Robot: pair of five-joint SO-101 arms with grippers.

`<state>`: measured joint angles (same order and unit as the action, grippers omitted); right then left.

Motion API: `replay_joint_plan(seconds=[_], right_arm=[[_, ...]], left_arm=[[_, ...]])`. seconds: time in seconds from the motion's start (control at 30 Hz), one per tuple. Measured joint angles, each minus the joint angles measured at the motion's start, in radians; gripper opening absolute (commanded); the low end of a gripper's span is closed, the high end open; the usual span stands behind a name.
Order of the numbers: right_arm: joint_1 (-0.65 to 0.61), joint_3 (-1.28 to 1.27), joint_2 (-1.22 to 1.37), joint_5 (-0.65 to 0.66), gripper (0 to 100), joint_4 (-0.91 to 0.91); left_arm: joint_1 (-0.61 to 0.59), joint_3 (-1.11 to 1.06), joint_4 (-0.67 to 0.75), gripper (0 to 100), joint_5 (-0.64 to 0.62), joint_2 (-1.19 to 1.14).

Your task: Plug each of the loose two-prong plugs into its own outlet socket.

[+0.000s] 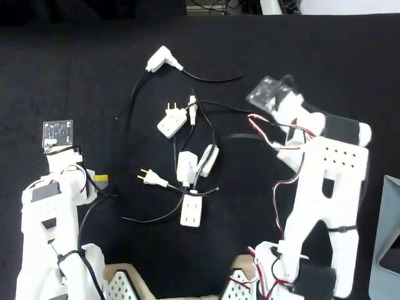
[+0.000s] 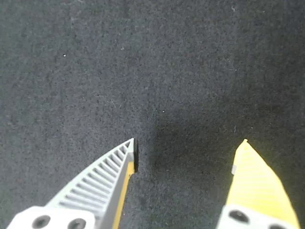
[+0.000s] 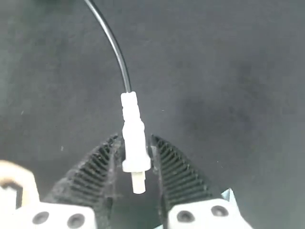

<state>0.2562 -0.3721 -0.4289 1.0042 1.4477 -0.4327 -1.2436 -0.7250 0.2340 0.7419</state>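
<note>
- The right gripper (image 3: 135,139) is clamped on a white plug (image 3: 131,119). The ribbed black fingers (image 3: 178,167) press its fatter collar from both sides. The white tip pokes back toward the wrist, and the black cord (image 3: 112,45) runs out ahead of the fingertips.
- I'd guess the plug is light and rigid: hard moulded plastic, a bit slick, and easy to twist in the grip. The collar looks like the right spot to hold, since the thin neck further out would flex.
- The cord looks springy enough to tug the plug off line on the way to a socket.
- The left gripper (image 2: 188,143) is wide open with nothing between the grey and yellow fingers, just bare cloth below.
- Another loose plug (image 1: 152,179) lies flat on the cloth between the two arms, with a white socket block (image 1: 192,211) near it. Both should slide if nudged.
- The surface is a black cloth (image 1: 75,75), matte and felt-like, so decent friction, though it could bunch up.
- Cords loop all over the middle, so snagging looks likely. A grey box (image 1: 387,237) sits outside the right arm.
</note>
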Motion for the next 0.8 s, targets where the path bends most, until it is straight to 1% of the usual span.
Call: replay_joint_plan(seconds=[0.17, 0.3, 0.57, 0.7, 0.8], right_arm=[[0.0, -0.021, -0.006, -0.227, 1.1, -0.074], [-0.032, -0.15, -0.006, -0.356, 1.1, -0.18], [-0.173, -0.474, -0.006, -0.552, 1.2, -0.466], [-0.233, -0.543, -0.006, -0.621, 1.6, -0.517], [-0.267, -0.555, -0.006, -0.647, 7.7, -0.519]], left_arm=[[0.0, 0.0, 0.0, 32, 0.0, 0.0], [0.0, 0.0, 0.0, 32, 0.0, 0.0], [0.0, 0.0, 0.0, 32, 0.0, 0.0], [0.0, 0.0, 0.0, 32, 0.0, 0.0], [0.0, 0.0, 0.0, 32, 0.0, 0.0]])
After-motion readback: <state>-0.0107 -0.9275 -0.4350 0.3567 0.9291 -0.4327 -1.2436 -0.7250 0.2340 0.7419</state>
